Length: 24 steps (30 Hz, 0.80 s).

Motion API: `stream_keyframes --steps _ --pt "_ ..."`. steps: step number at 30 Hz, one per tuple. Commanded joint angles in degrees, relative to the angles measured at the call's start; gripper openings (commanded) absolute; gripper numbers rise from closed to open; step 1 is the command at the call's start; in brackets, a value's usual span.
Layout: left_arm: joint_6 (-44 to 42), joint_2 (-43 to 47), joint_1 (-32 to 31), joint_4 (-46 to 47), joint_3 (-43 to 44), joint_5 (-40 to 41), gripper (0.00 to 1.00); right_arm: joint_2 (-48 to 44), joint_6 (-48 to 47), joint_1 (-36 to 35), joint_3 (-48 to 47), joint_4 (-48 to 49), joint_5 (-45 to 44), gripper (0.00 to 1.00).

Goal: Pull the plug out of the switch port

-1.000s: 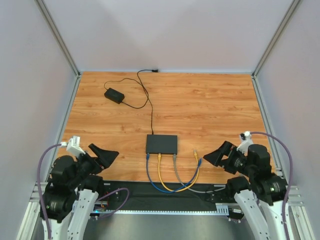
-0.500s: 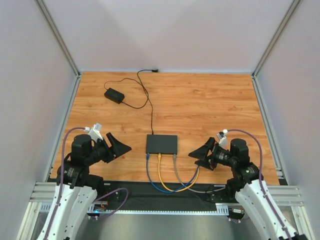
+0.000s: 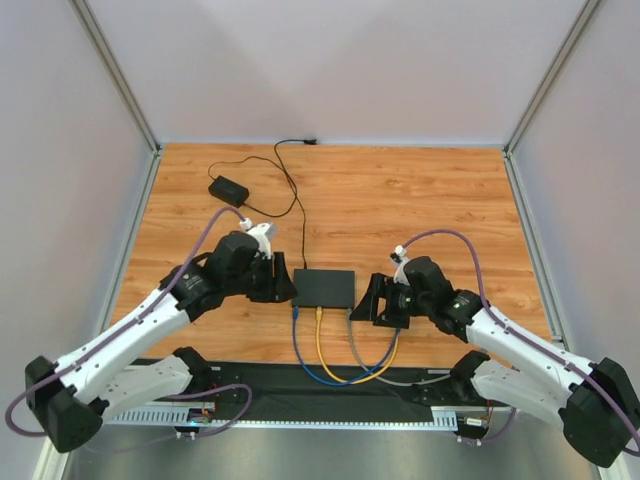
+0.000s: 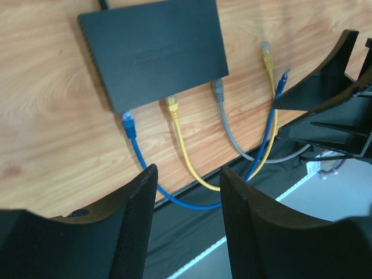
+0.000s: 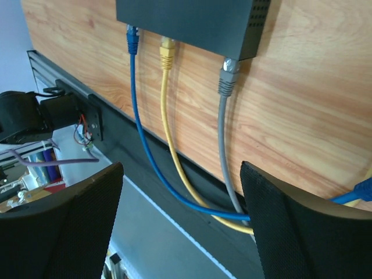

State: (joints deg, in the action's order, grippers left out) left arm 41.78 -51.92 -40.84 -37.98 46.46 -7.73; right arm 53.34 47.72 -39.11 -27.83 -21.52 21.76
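The switch (image 3: 323, 288) is a flat black box in the middle of the table. A blue plug (image 4: 128, 123), a yellow plug (image 4: 171, 106) and a grey plug (image 4: 218, 91) sit in the ports on its near edge. The same plugs show in the right wrist view: blue (image 5: 132, 39), yellow (image 5: 167, 52), grey (image 5: 228, 78). My left gripper (image 3: 283, 286) is half open and empty just left of the switch (image 4: 154, 52). My right gripper (image 3: 374, 300) is open and empty just right of the switch (image 5: 197, 20), near the grey plug.
A small black power adapter (image 3: 228, 189) lies at the back left, its cord (image 3: 297, 200) running to the switch's far edge. The cables loop over the table's near edge (image 3: 340, 372). Loose yellow (image 4: 267, 55) and blue (image 4: 283, 78) plug ends lie right of the switch.
Both arms have reached forward from the near corners to the switch. The left gripper is now at its left side and the right gripper at its right side. The right stays open, but the left is closing.
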Motion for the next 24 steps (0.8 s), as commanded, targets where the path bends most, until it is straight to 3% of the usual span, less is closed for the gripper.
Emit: stream_keyframes --steps 1,4,9,11,16,19,24 --pt "-8.4 -5.6 -3.5 5.6 4.2 4.0 0.54 -0.2 -0.5 -0.3 1.7 5.5 -4.1 0.82" --pt "-13.1 -12.2 -4.9 6.1 7.3 5.3 0.47 -1.7 0.0 -0.3 4.0 8.2 -4.3 0.81" --pt "-18.1 -23.4 -10.5 4.1 14.8 16.9 0.44 -1.8 1.9 -0.3 6.0 9.7 -4.6 0.8" --pt "-18.0 -30.2 -10.8 0.6 18.0 19.2 0.31 -1.4 2.5 -0.3 6.0 8.6 -5.6 0.79" --pt "-18.1 -46.0 -11.9 -6.8 30.1 22.5 0.14 0.1 4.7 -0.3 8.0 12.4 -7.6 0.75" --pt "-16.3 -50.1 -12.1 -8.3 32.3 23.1 0.02 1.8 6.4 -0.3 10.2 19.0 -6.4 0.73" --pt "-15.3 -52.4 -12.3 -5.2 31.5 20.5 0.0 5.4 8.1 -0.3 12.5 28.4 -5.1 0.63"
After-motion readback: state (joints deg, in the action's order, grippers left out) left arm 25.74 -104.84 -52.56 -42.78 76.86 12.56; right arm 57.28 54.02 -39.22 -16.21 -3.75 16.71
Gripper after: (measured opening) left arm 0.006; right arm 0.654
